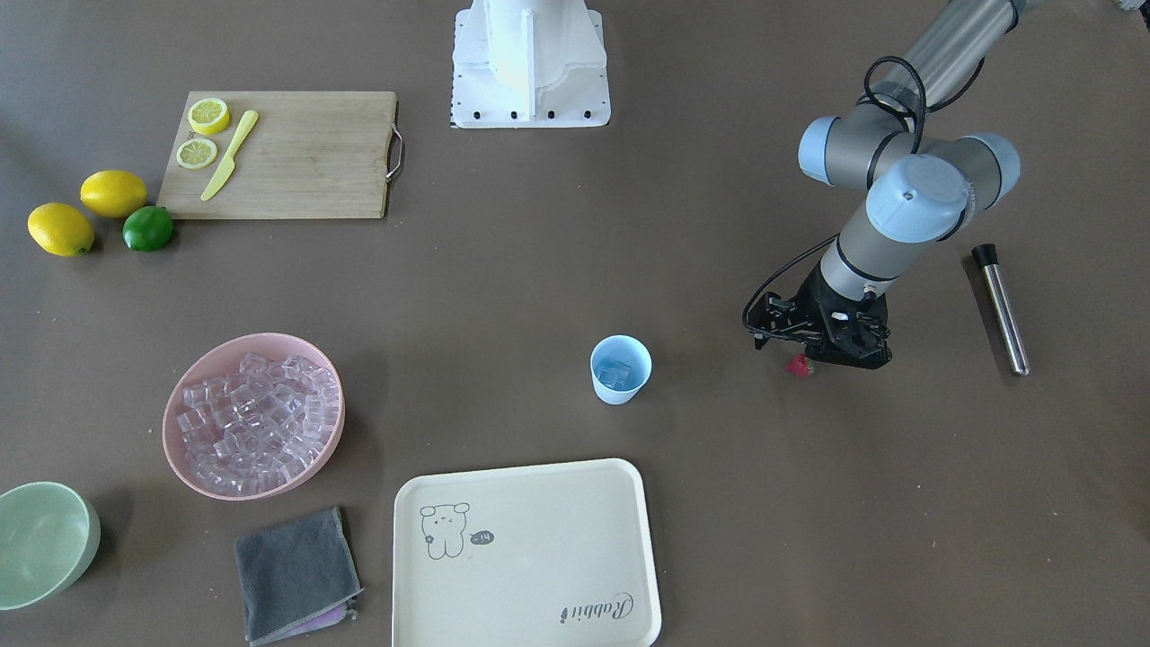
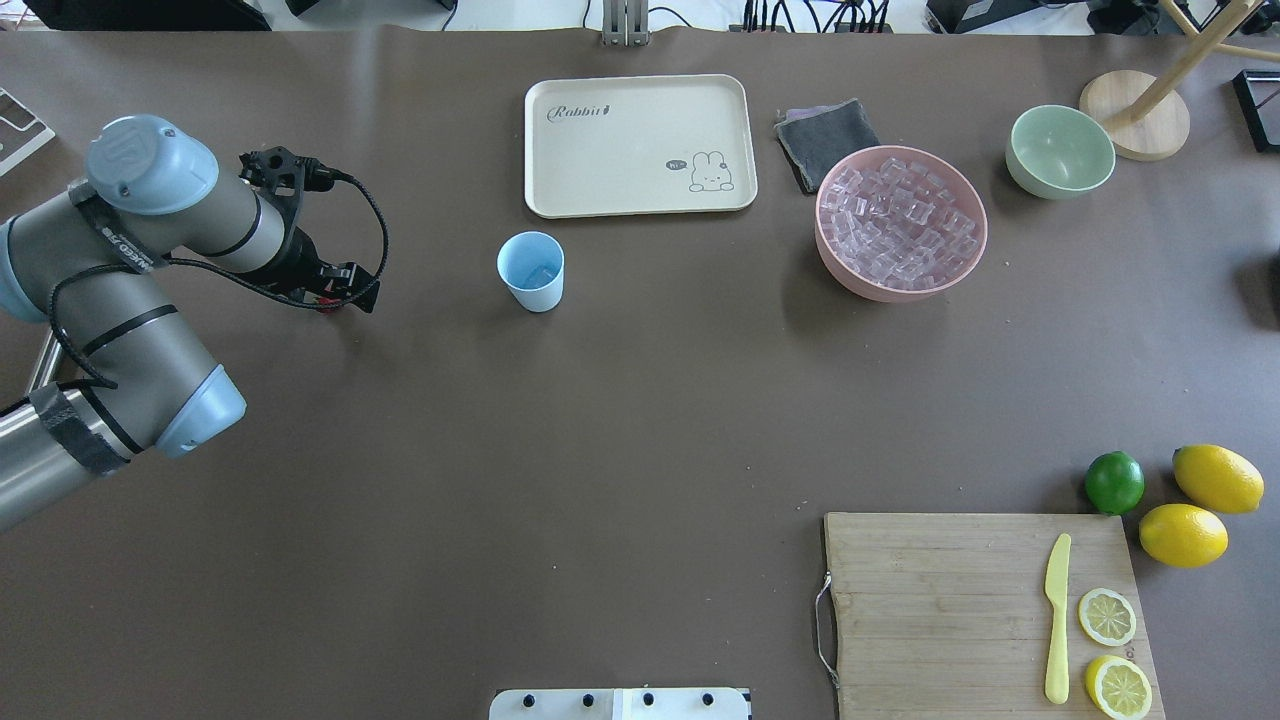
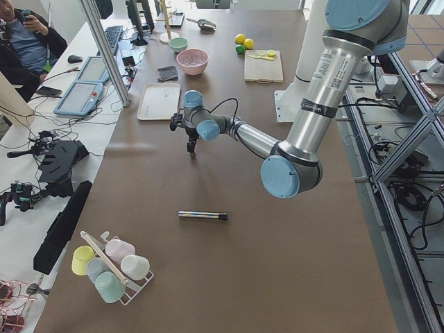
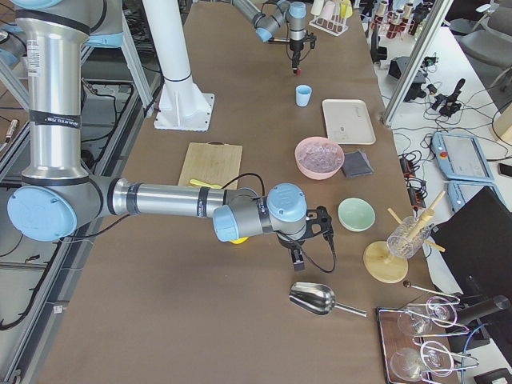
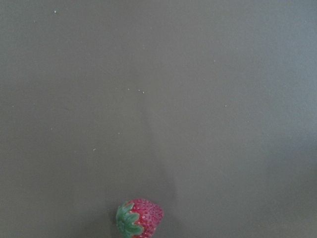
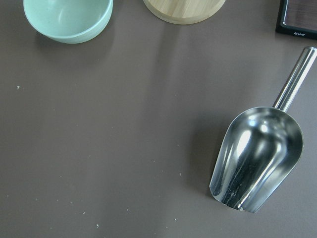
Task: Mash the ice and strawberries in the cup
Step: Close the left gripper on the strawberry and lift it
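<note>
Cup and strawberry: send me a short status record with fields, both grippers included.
cup: upright, ice inside, no strawberry in it
strawberry: at left gripper's tip, apart from cup; held or not, unclear
left gripper: pointing down, jaw state unclear
right gripper: above scoop, state unclear
steel rod: lying on table, untouched

1. bright, even, diffuse light in all views; the matte brown table (image 2: pixel 640 420) shows almost no glare.
2. shadows are soft and faint, as beside the pink bowl (image 2: pixel 885 292).
3. the white robot base (image 1: pixel 530 63) is blown out in the front-facing view.
4. bright highlights streak the metal scoop (image 6: pixel 257 158).
5. the left wrist view is slightly soft, and its lower edge crops the strawberry (image 5: pixel 139 219).
</note>
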{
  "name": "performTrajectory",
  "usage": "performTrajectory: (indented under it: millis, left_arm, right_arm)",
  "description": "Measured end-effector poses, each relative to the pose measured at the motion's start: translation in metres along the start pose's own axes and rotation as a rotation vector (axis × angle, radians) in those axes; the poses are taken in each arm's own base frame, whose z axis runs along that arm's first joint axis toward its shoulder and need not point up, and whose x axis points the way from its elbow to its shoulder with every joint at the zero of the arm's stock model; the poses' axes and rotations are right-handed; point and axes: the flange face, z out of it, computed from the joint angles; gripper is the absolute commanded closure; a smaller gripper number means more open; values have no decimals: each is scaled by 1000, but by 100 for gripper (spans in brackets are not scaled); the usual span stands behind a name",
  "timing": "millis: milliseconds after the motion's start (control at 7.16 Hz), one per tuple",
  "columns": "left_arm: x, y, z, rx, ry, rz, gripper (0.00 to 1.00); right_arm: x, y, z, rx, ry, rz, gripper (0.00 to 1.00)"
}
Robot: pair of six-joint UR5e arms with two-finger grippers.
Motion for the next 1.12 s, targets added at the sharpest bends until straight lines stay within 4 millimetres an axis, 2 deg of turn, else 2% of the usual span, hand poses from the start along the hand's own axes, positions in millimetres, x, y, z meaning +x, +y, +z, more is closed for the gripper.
performTrajectory:
  millis: [140,279,419,559,698,838,1117]
  left_arm:
    - [-2,4,7,2,-5,7,7]
    - [-5,5,12,6,-14,9,18]
    - [-9,4,17,13,-27,9,45]
    - [-12,4,20,18,-39,10,65]
    - [-14,4,22,19,-46,17,71]
    - [-16,3,23,18,-51,24,74]
    - [-19,-2,19,25,-54,25,75]
  right_arm:
    - [1,2,0,0,1,0,2]
    - [3,4,-2,2,2,2,2]
    - [4,6,-3,3,3,3,2]
    - [4,7,-3,4,3,4,2]
    - [4,7,-3,4,3,4,2]
    - [4,7,-4,5,3,3,2]
    - [3,6,-5,6,3,2,2]
